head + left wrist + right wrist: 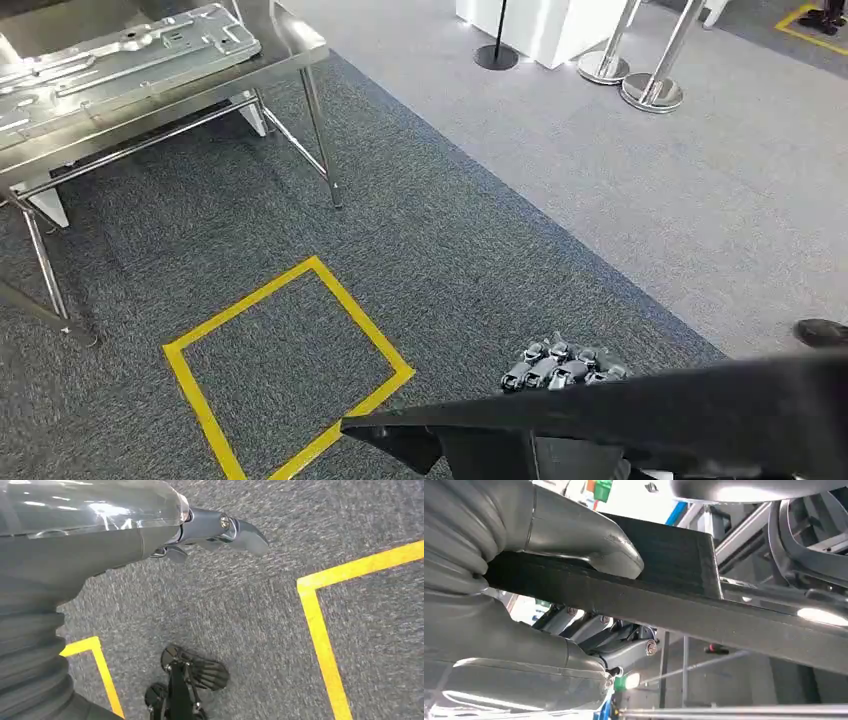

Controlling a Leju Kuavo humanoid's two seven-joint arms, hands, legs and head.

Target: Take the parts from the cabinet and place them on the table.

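I am looking down at a dark grey carpet [300, 200] that is giving way, along a slanting edge, to a paler grey carpet [620, 190] farther off. A square of yellow tape [290, 370] is lying on the dark part in front of me. Beyond it a steel table [300, 50] is standing on thin legs, with a crossbar running between them. Far off, a white block [545, 25] is sitting on the pale carpet, and beside it two chrome posts [650, 90] are resting on round bases, with a black post [497, 55] just to their left. More yellow tape is showing in the far corner [805, 30]
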